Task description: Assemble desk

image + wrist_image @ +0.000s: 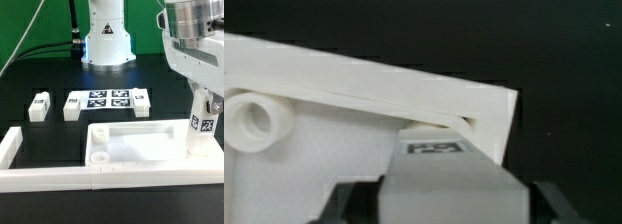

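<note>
gripper: the gripper [204,108] [446,205] comes down on the exterior view's right, and its dark fingers [352,205] sit on either side of a leg, pinching it between them.

held leg: the leg [205,125] [441,160] is a white square post with black-and-white tags on it. It's upright in the exterior view.

where the leg is: it's right at the tabletop's corner on the exterior view's right. The wrist view shows its tagged end tucked just inside the rim at that corner. Can't honestly tell whether it's seated in there or just touching.

tabletop: the tabletop [140,150] [331,170] is a white tray shape with a raised rim. It lies flat on the black table [40,75], just inside the border frame.

corner socket: a round corner socket [100,157] [251,120] shows in the tabletop's corner on the exterior view's left, with nothing in it.

border frame: the long white border frame [45,178] runs along the near edge and bends up the exterior view's left side.

marker board: the marker board [108,101] lies flat behind the tabletop, well apart from the gripper.

loose bits: one loose leg [40,105] sits over on the exterior view's left. A second white piece [72,106] and a third white piece [141,100] lie just beside the two ends of the marker board, too small to read much off them.
</note>
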